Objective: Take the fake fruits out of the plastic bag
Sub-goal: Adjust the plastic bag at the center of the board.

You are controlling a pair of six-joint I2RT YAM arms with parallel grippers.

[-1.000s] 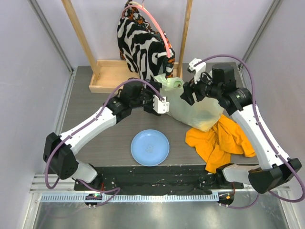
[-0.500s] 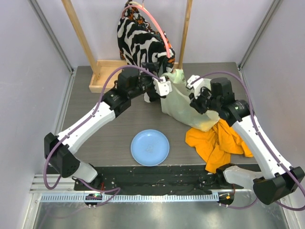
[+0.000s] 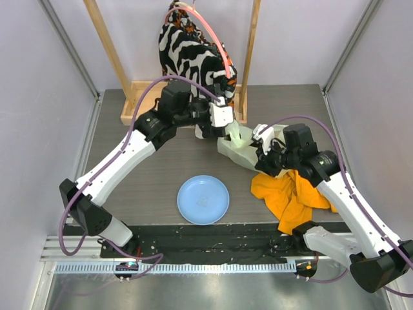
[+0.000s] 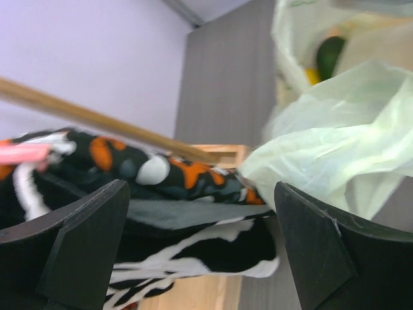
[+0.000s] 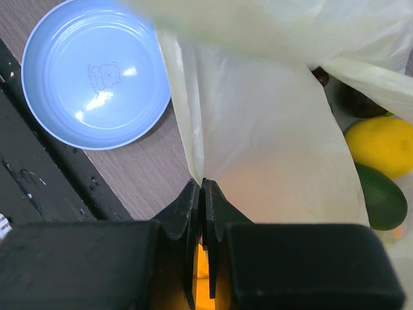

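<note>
I see the left gripper (image 3: 224, 127) and right gripper (image 3: 261, 153) at the crumpled plastic bag (image 3: 237, 148), beside the orange cloth (image 3: 293, 194).

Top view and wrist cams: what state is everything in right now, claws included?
Bag: crumpled, edge pinched in the right claw.
Lemon: inside the bag.
Avocado: inside the bag, beside the lemon.
Plate: empty.
Left claw: open, holding nothing, next to the bag.
Right claw: shut on the bag's film.
Garment: hanging on the rack.
Cloth: crumpled on the table.
</note>
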